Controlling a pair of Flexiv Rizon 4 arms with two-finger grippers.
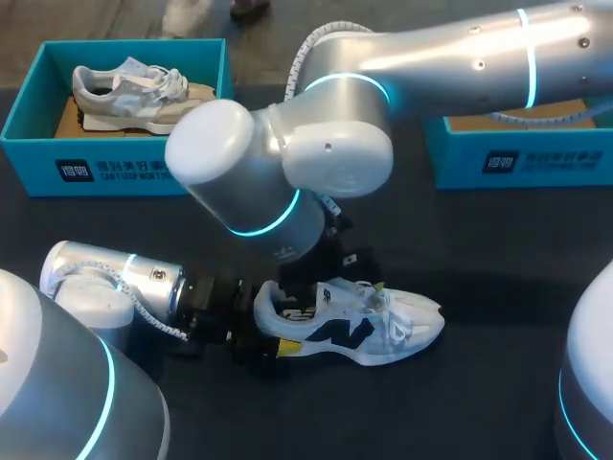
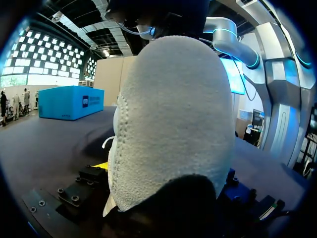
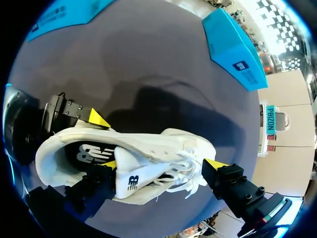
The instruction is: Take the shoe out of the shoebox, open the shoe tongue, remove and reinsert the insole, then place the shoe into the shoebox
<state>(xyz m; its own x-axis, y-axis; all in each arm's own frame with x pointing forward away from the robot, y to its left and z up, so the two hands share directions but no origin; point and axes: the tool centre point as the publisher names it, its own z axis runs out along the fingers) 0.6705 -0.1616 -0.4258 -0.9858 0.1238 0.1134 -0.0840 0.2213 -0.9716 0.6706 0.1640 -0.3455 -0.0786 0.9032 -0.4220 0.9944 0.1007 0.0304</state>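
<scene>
A white shoe [image 1: 374, 326] with dark side markings lies on the black table [image 1: 498, 383], toe pointing right. My left gripper [image 1: 276, 319] comes in low from the left and straddles the heel [image 2: 173, 114], one yellow fingertip [image 2: 101, 164] against each side, so it is shut on the shoe. My right arm reaches over from the upper right, and its gripper [image 3: 162, 166] hangs open above the shoe's mouth. One fingertip [image 3: 110, 163] sits at the collar beside the raised tongue [image 3: 131, 176], the other [image 3: 214, 163] beyond the laces. The dark insole [image 3: 86, 151] shows inside.
A teal shoebox [image 1: 105, 172] at the back left holds a grey shoe [image 1: 134, 91]. A second teal shoebox [image 1: 517, 158] stands at the back right, partly hidden under my right arm [image 1: 287, 163].
</scene>
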